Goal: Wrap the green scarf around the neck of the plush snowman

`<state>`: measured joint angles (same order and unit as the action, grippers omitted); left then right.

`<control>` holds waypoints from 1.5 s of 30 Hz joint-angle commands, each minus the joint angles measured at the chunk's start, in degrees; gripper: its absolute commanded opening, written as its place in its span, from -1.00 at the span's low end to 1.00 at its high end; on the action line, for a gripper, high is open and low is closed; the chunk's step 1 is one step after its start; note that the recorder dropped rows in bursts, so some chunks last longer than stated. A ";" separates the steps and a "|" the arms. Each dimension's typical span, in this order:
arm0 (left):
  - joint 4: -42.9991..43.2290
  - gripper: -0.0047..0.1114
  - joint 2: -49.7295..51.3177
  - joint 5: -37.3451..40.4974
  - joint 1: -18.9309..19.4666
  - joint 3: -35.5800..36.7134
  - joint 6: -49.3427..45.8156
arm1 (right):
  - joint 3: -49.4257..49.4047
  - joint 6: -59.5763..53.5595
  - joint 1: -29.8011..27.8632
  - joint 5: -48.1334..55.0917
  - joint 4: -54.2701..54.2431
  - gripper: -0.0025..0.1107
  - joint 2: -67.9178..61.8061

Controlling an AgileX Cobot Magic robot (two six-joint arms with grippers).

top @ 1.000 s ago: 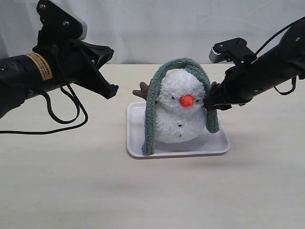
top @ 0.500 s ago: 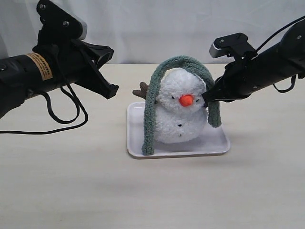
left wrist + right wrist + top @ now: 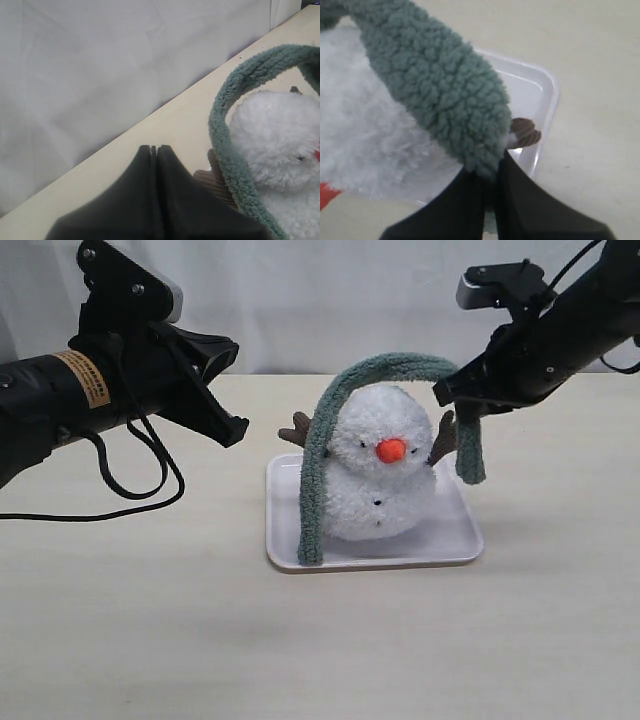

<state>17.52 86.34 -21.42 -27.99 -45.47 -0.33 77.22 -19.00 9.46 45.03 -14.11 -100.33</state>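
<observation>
The plush snowman (image 3: pixel 378 472) sits upright in a white tray (image 3: pixel 455 538), orange nose facing the camera. The green scarf (image 3: pixel 385 369) arches over its head; one end hangs down to the tray at the left (image 3: pixel 310 540). My right gripper (image 3: pixel 452 398) is shut on the scarf near its other end and holds it up to the right of the head, with the tip dangling free. The right wrist view shows the scarf (image 3: pixel 442 85) pinched between the right gripper (image 3: pixel 491 172) jaws. My left gripper (image 3: pixel 240 430) hovers shut and empty, left of the snowman (image 3: pixel 272 130), fingers pressed together (image 3: pixel 154 149).
A brown branch arm (image 3: pixel 297 430) sticks out on the snowman's left side and another (image 3: pixel 444 438) on its right. A loose black cable (image 3: pixel 140 480) hangs under the left arm. A white curtain backs the beige table (image 3: pixel 320 640).
The right gripper closed on the scarf beside the snowman's face and lifted it up and to the right, pulling that end off the tray. The left arm has not moved.
</observation>
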 commanded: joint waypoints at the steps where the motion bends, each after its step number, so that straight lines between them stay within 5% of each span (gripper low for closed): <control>1: -0.01 -0.92 0.17 -0.71 0.11 0.13 0.33 | 0.57 1.72 0.08 2.44 0.18 -0.88 -3.08; 10: -0.01 -0.92 0.17 -1.08 0.11 0.13 0.33 | 1.99 0.28 0.08 10.64 -0.59 -0.88 -3.42; 29: -0.01 -0.92 0.17 -1.21 0.11 0.13 0.33 | -1.53 -10.73 0.08 13.03 -16.18 -0.88 -7.78; 40: -0.01 -0.92 0.17 -1.37 0.11 0.13 0.65 | -1.54 -12.04 0.08 11.63 -15.40 -0.88 -10.59; 45: -0.01 -0.92 0.17 -1.37 0.11 0.13 0.65 | -1.54 -13.65 0.08 11.77 -17.03 -0.72 -10.59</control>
<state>17.52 86.34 -21.90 -27.99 -45.47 0.00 75.84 -31.02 9.46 56.29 -29.85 -110.86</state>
